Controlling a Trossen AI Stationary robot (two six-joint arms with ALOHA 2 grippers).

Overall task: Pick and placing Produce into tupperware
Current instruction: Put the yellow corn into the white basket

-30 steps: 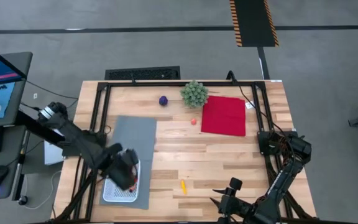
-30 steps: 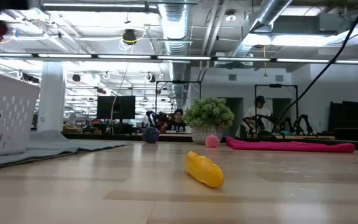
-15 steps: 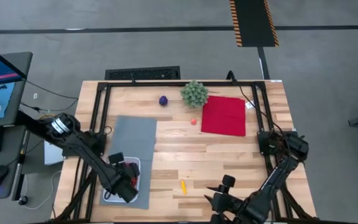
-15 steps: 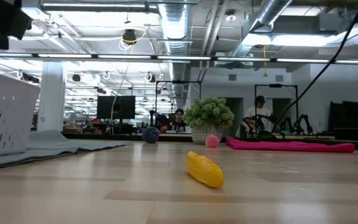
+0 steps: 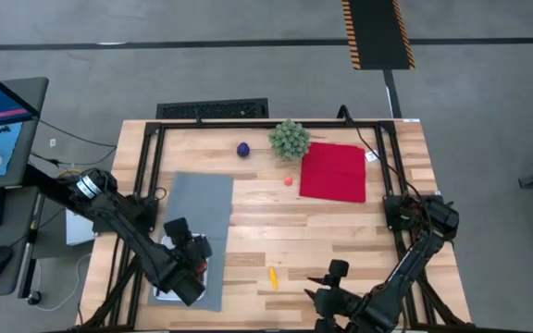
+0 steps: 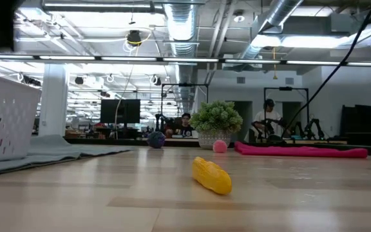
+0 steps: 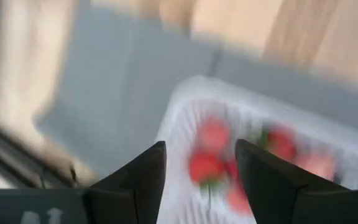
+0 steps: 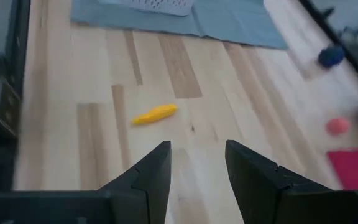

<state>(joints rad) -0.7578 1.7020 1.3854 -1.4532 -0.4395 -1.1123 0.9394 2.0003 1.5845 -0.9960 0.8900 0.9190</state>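
The left gripper is hanging over the tupperware on the grey mat near the table's front-left corner. From overhead the arm is covering most of the container, so its contents are hidden there. The left wrist view is filling that gap: the two dark fingers are standing apart with nothing between them, and below them several red and pink pieces of produce are lying inside the white container, blurred.

The low view is showing only the tupperware's perforated side wall at the far left, no contents, but it is giving the clearest look at the yellow piece lying on bare wood, with the purple ball, the green plant, a pink piece and the red cloth lined up behind it.

The right gripper is waiting at the front edge. Its wrist view is showing its fingers apart and empty, pointing toward the yellow piece, well short of it. People are showing in the room beyond, in the low view only.
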